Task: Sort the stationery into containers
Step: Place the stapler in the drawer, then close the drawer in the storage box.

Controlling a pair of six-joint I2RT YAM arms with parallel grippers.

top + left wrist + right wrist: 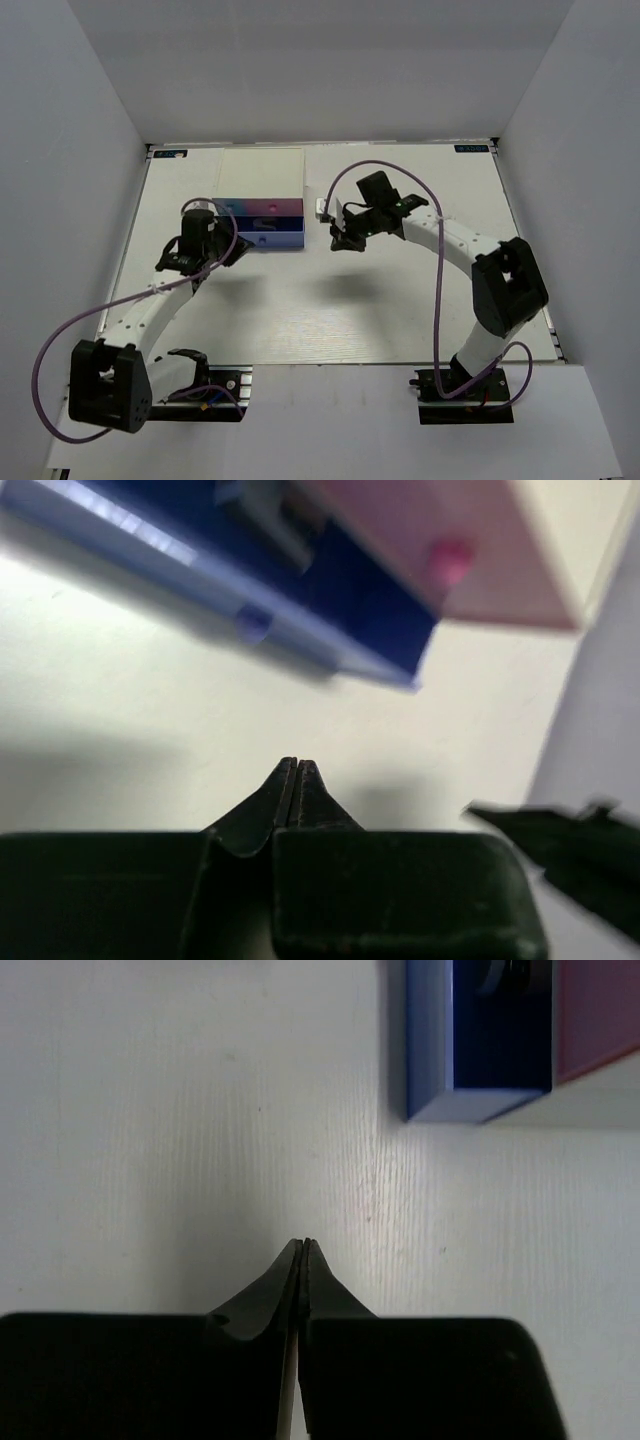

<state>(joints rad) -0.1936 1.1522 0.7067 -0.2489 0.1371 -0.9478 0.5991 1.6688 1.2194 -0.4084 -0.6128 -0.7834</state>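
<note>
Two empty, clenched tools, the black left pincer (297,772) and right pincer (303,1250), are flanking the white-topped drawer box (260,172) at the top view's upper centre. Its dark blue drawer (274,240) is jutting open, probably for filling; its contents are blurred.

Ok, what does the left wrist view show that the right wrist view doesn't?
Only left wrist: the knob on the pink drawer, and a pale piece inside the dark blue drawer. Only right wrist: a dark item in that drawer, too cropped to identify. Both: those two drawers, the white table, and a shut, empty gripper (left gripper, right gripper).
</note>
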